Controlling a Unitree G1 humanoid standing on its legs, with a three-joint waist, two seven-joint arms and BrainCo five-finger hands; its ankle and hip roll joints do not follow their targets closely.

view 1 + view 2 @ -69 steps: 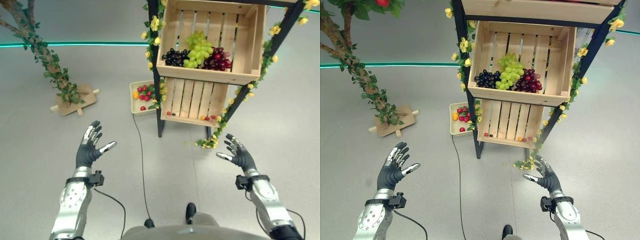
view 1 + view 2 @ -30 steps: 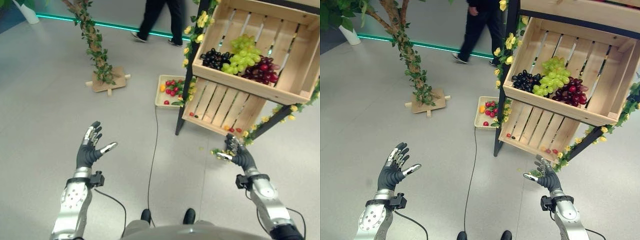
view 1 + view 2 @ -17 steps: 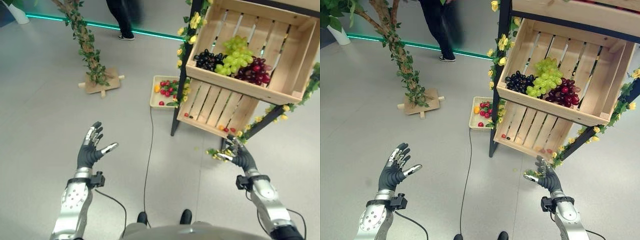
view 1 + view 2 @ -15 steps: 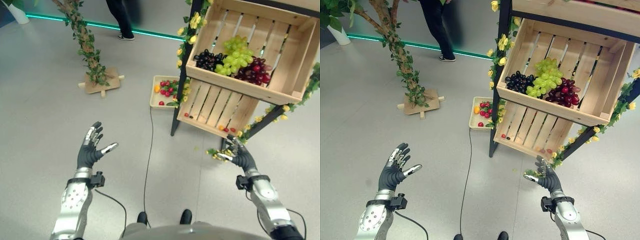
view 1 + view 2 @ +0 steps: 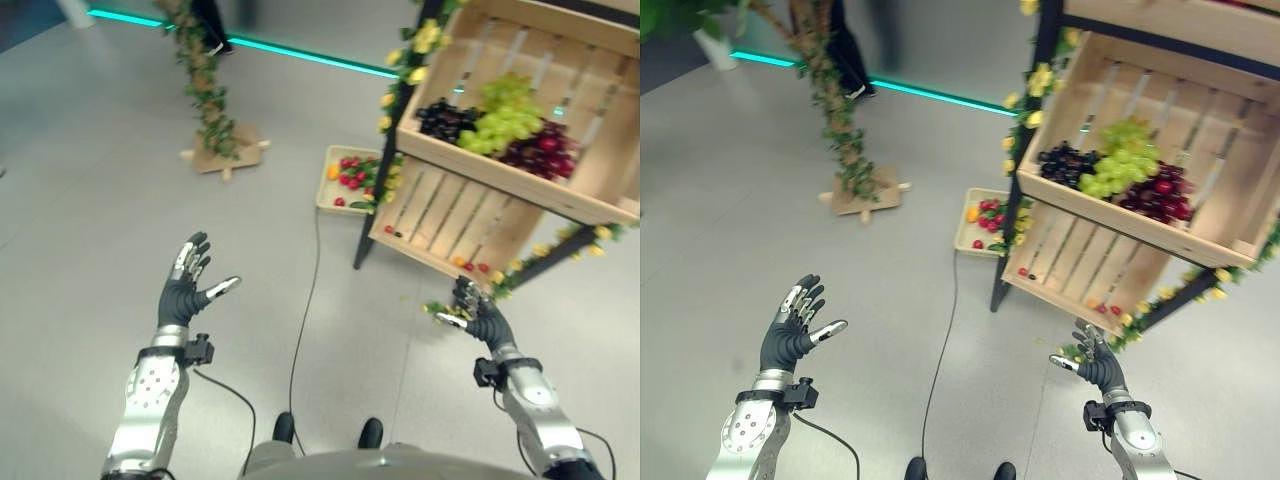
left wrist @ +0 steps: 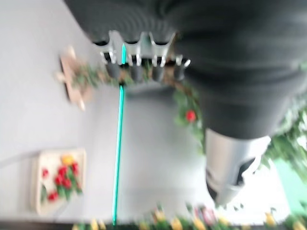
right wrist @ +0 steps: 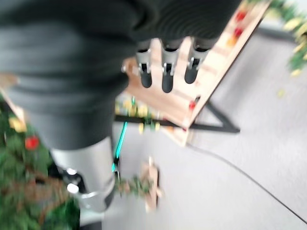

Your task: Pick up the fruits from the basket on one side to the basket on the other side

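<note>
Two hands we hold raised, fingers spread and empty: left hand (image 5: 186,292) over bare floor, right hand (image 5: 478,318) just below the tilted crate (image 5: 440,222).

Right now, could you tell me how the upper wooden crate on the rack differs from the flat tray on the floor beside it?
The upper wooden crate sits raised on the black rack and tilted toward the robot; the flat tray lies level on the floor. The crate is large with slatted walls; the tray is small and shallow. The crate holds black, green and red grape bunches; the tray holds small red fruits and an orange one. Both are light-coloured and hold fruit.
</note>
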